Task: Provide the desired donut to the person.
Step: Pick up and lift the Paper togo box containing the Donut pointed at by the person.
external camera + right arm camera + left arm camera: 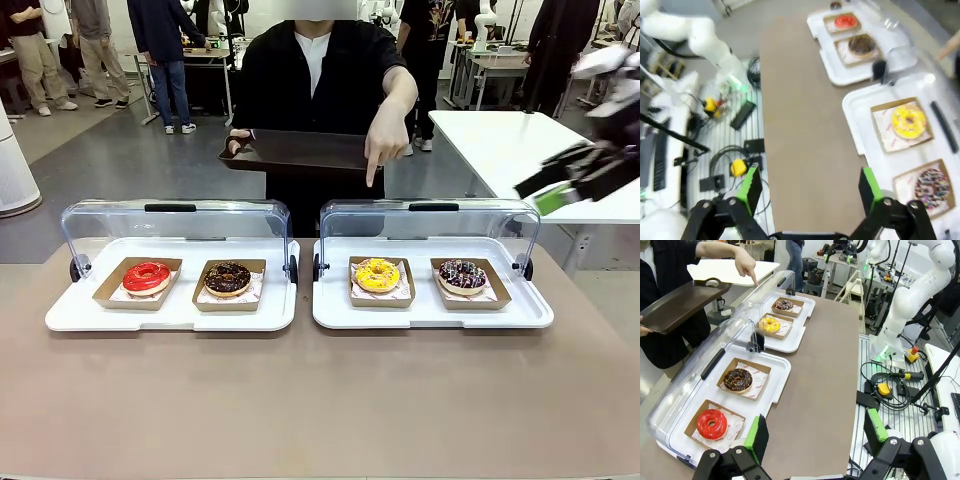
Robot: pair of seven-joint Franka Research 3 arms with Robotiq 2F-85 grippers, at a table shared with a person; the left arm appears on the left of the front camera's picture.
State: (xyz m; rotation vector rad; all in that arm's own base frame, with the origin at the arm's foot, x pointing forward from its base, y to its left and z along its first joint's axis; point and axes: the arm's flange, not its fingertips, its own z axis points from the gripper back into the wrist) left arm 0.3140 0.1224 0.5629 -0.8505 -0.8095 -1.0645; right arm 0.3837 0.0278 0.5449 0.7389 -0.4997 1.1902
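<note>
Right hand (809,186), open and empty, should grip the stiff-looking cardboard tray (400,299), since the yellow donut (377,273) is probably soft and fragile.

Red donut (147,276), dark brown donut (228,278), yellow donut (377,273), multicolour-sprinkled donut (462,274) at 3 o'clock, white trays (180,318), brown table (320,400), person (275,85) in black.

Front facing person (315,80) across table (320,400); wrists high over trays (857,125).
</note>
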